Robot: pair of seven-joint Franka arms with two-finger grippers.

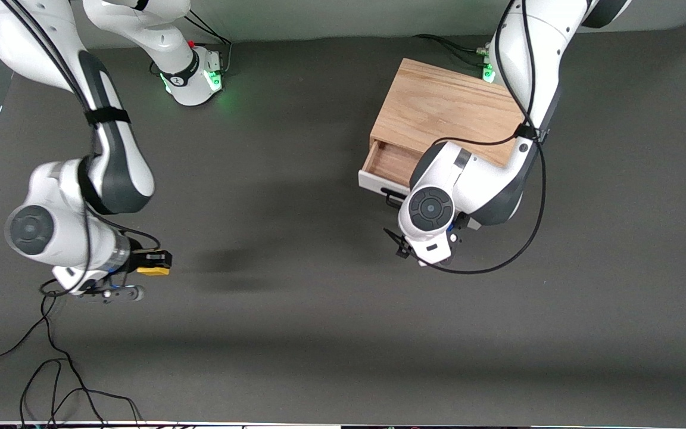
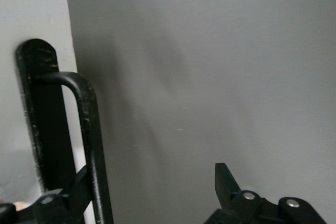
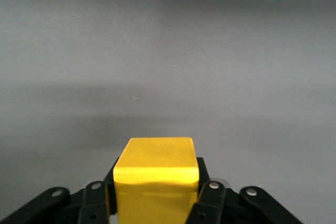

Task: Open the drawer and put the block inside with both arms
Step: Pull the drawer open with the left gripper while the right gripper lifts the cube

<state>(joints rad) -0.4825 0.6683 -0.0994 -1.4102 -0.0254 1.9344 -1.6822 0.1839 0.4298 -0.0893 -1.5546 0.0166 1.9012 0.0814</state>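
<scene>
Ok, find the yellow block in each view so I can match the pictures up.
Front view: the yellow block is pinched in the right gripper over the dark table, toward the right arm's end.
Left wrist view: not in it; only the drawer front and its black handle show.
Right wrist view: the block fills the bottom centre, between the black fingers.
Shared landmark: the dark table surface.

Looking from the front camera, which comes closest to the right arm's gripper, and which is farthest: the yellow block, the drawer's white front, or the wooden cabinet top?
1. The block: clamped in the right gripper itself, toward the right arm's end of the table.
2. The drawer front: pulled out, toward the left arm's end.
3. The cabinet top: farthest, above the drawer.
</scene>
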